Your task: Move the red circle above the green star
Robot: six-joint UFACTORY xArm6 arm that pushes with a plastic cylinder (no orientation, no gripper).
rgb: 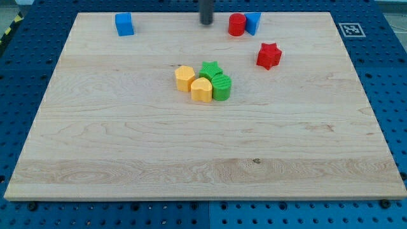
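The red circle (236, 25) stands near the board's top edge, touching a blue triangular block (253, 22) on its right. The green star (210, 69) sits in a cluster at the board's middle, below and left of the red circle. My tip (206, 22) is near the top edge, a short way left of the red circle and apart from it. The rod comes down from the view's top.
The cluster also holds a yellow hexagon (184, 77), a yellow heart (201, 90) and a green round block (221, 86). A red star (269, 56) lies right of it. A blue cube (124, 24) is at the top left. The wooden board (203, 165) lies on a blue pegboard.
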